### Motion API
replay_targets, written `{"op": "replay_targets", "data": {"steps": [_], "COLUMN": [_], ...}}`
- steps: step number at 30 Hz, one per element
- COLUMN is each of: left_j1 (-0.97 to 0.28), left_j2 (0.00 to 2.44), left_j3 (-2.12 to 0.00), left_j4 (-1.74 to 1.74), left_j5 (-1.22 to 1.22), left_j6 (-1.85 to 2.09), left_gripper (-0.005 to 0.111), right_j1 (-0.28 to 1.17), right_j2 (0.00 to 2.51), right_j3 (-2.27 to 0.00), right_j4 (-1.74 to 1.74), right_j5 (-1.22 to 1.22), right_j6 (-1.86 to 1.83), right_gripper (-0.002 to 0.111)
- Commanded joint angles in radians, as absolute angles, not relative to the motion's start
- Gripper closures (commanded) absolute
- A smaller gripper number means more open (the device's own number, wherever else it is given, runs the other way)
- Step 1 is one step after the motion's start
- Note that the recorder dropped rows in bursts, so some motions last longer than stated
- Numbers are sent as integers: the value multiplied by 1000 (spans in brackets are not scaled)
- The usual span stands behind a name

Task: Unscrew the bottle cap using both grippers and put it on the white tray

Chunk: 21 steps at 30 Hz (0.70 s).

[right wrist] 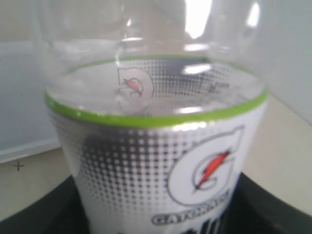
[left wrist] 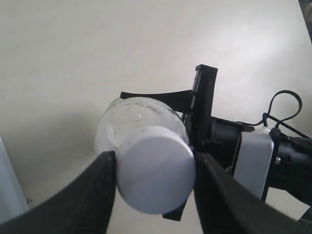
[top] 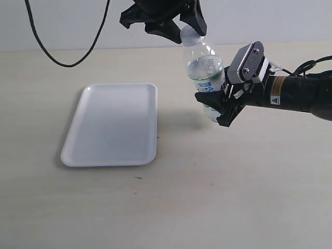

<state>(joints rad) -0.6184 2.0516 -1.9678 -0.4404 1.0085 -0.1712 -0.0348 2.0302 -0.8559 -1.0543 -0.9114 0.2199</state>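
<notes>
Gripping bottle (top: 206,65) low w/ right hand (top: 217,109), lifted off surface (top: 233,197) & tilted, to brace vs twist. Pinching bottle cap (left wrist: 156,168) on both sides w/ left hand (top: 188,32), prob to unscrew. Not off yet; due for white tray (top: 111,124), well apart.

Green-banded bottle (right wrist: 156,161) close up, perhaps white tray (right wrist: 22,97) behind

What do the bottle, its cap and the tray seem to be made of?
The bottle: clear glossy plastic, see-through with highlights. The bottle cap: likely opaque white plastic, smooth, matte. The white tray: probably plastic, with a soft sheen.
</notes>
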Motion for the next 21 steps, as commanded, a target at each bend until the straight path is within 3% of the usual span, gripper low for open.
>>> {"op": "replay_targets", "data": {"steps": [1, 3, 5, 7, 8, 10, 12, 17, 21], "left_j1": [-618, -618, -618, -618, -618, -618, -618, -618, -618], "left_j2": [2039, 2039, 2039, 2039, 2039, 2039, 2039, 2029, 2029], "left_j3": [-1981, -1981, -1981, -1981, -1981, -1981, -1981, -1981, -1981], "left_j4": [-469, -459, -457, -457, -452, -443, -420, -342, -316], "left_j5": [1001, 1001, 1001, 992, 988, 985, 985, 990, 992], "left_j6": [-152, -103, -78, -37, 0, 42, 54, 115, 135], "left_gripper": [107, 106, 95, 70, 47, 25, 22, 35, 36], "right_j1": [-34, -34, -34, -34, -34, -34, -34, -34, -34], "right_j2": [2026, 2026, 2026, 2026, 2026, 2026, 2026, 2026, 2026], "right_j3": [-855, -855, -855, -855, -855, -855, -855, -855, -855], "right_j4": [-1054, -1054, -1054, -1054, -1054, -1054, -1054, -1052, -1052], "right_j5": [-945, -945, -945, -945, -945, -945, -945, -945, -937], "right_j6": [232, 229, 229, 231, 231, 231, 231, 238, 238], "right_gripper": [108, 108, 108, 108, 108, 108, 108, 108, 108]}}
